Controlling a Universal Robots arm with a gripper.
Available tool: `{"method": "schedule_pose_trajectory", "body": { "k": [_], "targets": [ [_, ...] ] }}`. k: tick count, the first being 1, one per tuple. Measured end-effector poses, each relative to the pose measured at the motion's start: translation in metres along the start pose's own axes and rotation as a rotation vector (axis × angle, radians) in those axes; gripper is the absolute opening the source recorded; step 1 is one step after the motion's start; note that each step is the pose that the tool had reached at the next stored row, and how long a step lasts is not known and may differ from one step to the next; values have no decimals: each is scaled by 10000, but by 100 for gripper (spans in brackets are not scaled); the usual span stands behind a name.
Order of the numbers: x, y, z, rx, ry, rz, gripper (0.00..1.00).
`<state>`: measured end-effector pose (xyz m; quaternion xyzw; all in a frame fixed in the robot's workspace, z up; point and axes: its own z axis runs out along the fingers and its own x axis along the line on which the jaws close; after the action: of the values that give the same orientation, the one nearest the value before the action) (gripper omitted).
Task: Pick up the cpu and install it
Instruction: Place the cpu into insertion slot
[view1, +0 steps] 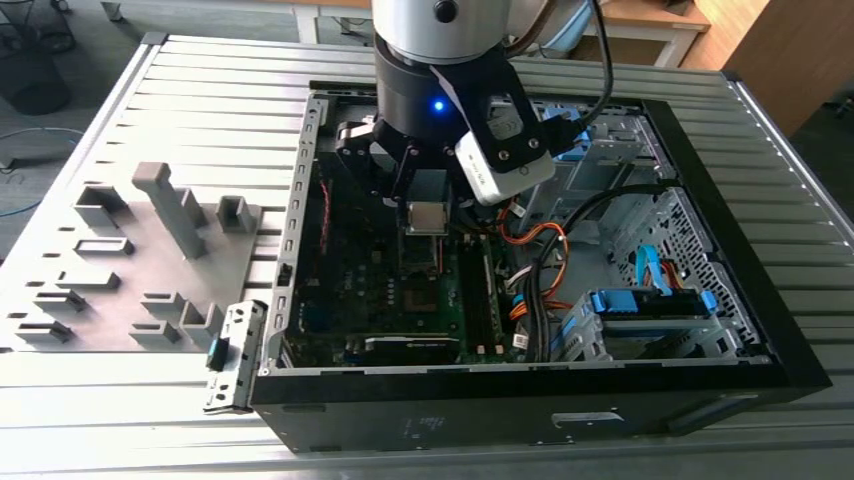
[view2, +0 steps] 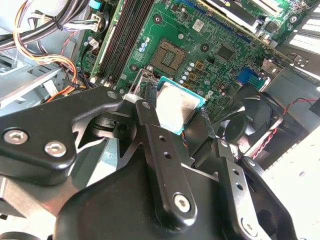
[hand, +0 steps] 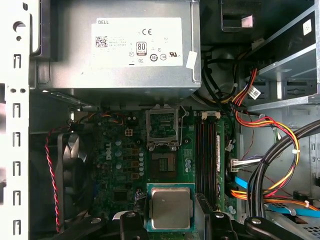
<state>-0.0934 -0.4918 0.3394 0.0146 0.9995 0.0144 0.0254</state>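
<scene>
Cpu: pinched by two opposite edges, metal top up; we place it clear above the socket, about straight over it; not yet seated.
Gripper: pressed together onto the cpu's edges.
Risk, alignment: we judge that any offset or rotation over the socket could bend its contacts.
Risk, tilt: we cannot tell whether the cpu sits level; a slant would land one corner first.
Risk, grip: thin edges may slip.
Risk, neighbours: memory slots beside the socket could catch a finger.
</scene>
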Motion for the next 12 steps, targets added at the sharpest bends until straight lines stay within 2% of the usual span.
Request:
{"method": "schedule_pose_trajectory", "body": {
  "k": [5,12],
  "targets": [
    [1,0,14,-5,-2,0,47],
    [6,-3,108,-1,-1,0,47]
  ]
}}
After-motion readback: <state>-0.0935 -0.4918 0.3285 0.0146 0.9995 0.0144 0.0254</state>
